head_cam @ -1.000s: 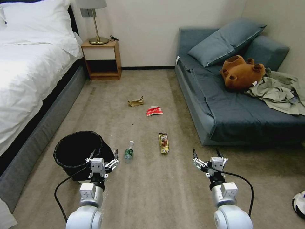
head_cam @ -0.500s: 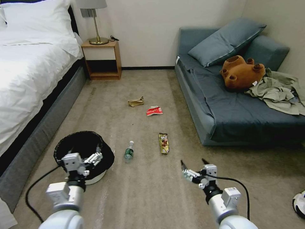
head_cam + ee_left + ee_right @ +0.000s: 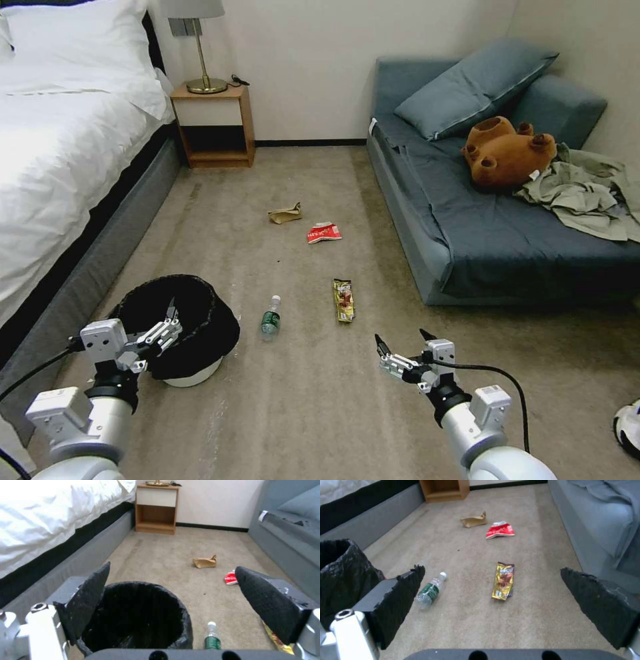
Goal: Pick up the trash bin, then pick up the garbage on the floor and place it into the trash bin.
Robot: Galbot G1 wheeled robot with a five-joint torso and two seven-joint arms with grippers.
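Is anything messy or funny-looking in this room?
Yes. Litter lies on the carpet: a bottle on its side, a snack wrapper, a red packet and a crumpled paper bag. The trash bin stands upright.

Almost nothing here can be read. The snack wrapper, lying on the carpet at about 3 o'clock from the bottle, carries dark lettering on a band near its upper end, too blurred to make out. The bottle's green label shows no legible words. The red-and-white packet, at 12 o'clock from the wrapper and well apart from it, has white marks on its red face that could be characters, but they cannot be told. The tan paper bag, at about 10 o'clock just beside that packet, bears no print that can be seen.
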